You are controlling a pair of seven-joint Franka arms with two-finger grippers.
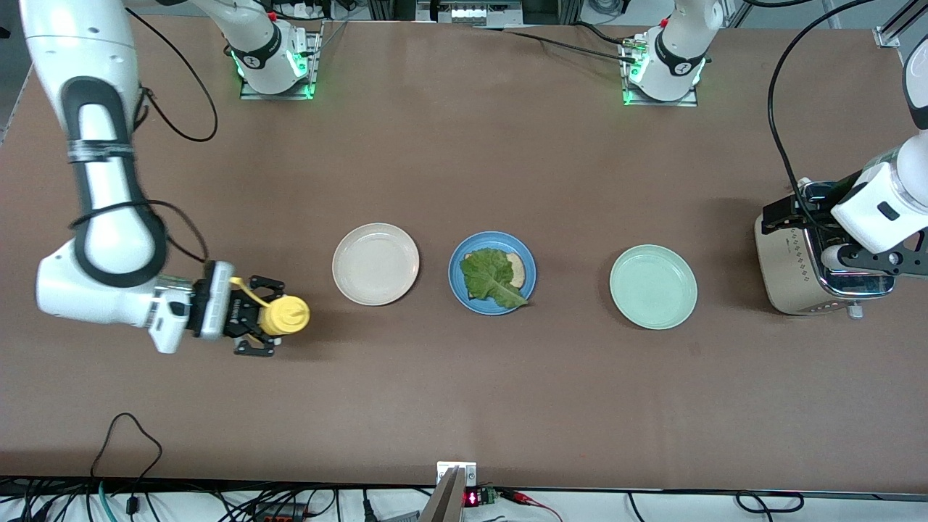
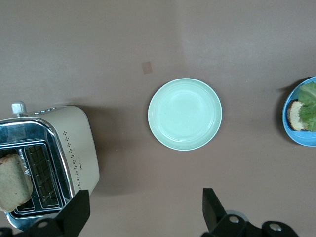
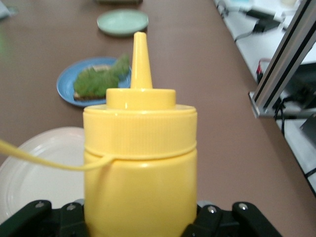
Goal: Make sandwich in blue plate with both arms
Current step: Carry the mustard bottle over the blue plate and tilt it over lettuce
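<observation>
The blue plate [image 1: 492, 239] sits mid-table between the other two plates. On it lies one bread slice [image 1: 515, 269] with a green lettuce leaf [image 1: 493, 278] on top; they also show in the right wrist view [image 3: 96, 79]. A second bread slice [image 2: 14, 181] stands in a slot of the toaster [image 1: 794, 272]. My left gripper [image 1: 863, 262] hangs open and empty above the toaster, its fingers [image 2: 74, 213] wide apart. My right gripper [image 1: 264, 316] is shut on an upright yellow squeeze bottle [image 1: 286, 315], beside the cream plate at the right arm's end.
A cream-white plate [image 1: 375, 263] lies between the bottle and the blue plate. A pale mint-green plate [image 1: 653, 286] lies between the blue plate and the toaster. Cables trail along the table edge nearest the front camera.
</observation>
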